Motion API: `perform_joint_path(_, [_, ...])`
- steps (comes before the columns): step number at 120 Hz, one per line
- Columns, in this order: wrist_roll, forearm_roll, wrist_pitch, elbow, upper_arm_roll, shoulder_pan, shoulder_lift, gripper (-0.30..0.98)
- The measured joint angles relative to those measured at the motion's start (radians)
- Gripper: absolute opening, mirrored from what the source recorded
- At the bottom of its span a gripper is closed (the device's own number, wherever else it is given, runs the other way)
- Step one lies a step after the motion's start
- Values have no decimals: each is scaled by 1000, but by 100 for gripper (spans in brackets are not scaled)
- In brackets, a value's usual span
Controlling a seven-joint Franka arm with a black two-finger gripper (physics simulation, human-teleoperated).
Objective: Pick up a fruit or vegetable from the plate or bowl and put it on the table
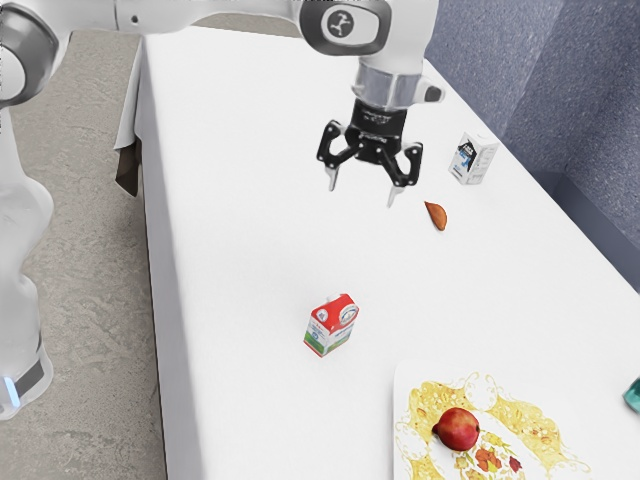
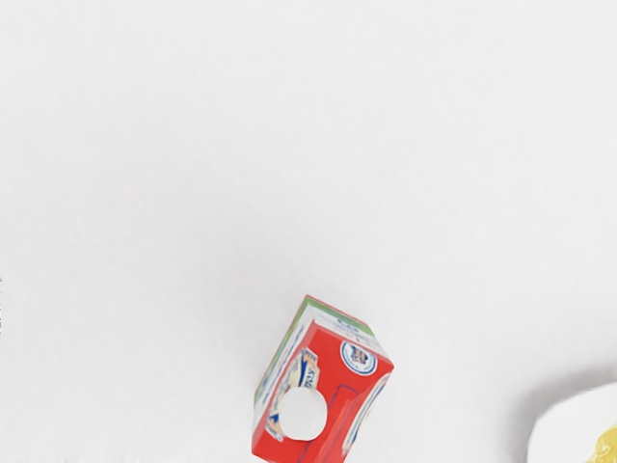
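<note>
Pomegranate [image 1: 459,429], red and round, sits on a white plate [image 1: 404,378] at the lower edge of the exterior view, its stem end turned toward the exterior view's left. Yellow scrollwork and a cluster of red and orange leaves decorate the plate, which rests on a long white table [image 1: 235,230]. Well apart from the fruit, the gripper [image 1: 362,193] hangs above the table, fingers spread wide with nothing between them. A red carton [image 1: 331,325] stands upright between the gripper and the plate, touching neither; the wrist view catches its red top and round white cap [image 2: 303,414], with a corner of the plate near it. Toward the table's far end, a brown wedge-shaped piece [image 1: 437,215] lies near a white-and-blue carton [image 1: 473,159]. A teal object [image 1: 633,395], too cut off to identify, pokes in at the exterior view's right edge. Blue-gray walls [image 1: 560,90] rise behind.
</note>
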Motion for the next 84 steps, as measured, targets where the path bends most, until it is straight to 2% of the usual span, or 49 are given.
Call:
perform_joint_path(14, [-104,1,-4,0,-4,-1,9,69])
perform_joint_path(26, [-101,20,-5,30,-17,-42,19,69])
perform_joint_path(34, [-61,42,-4,43,-23,-81,35,69])
perform_joint_path(46, [38,66,2,272,-56,-78,243,69])
perform_joint_path(52, [94,73,16,333,-100,-78,312,69])
perform_joint_path(70, [235,95,60,372,-170,-119,413,69])
perform_joint_path(84, [331,100,121,376,-209,-107,468,69])
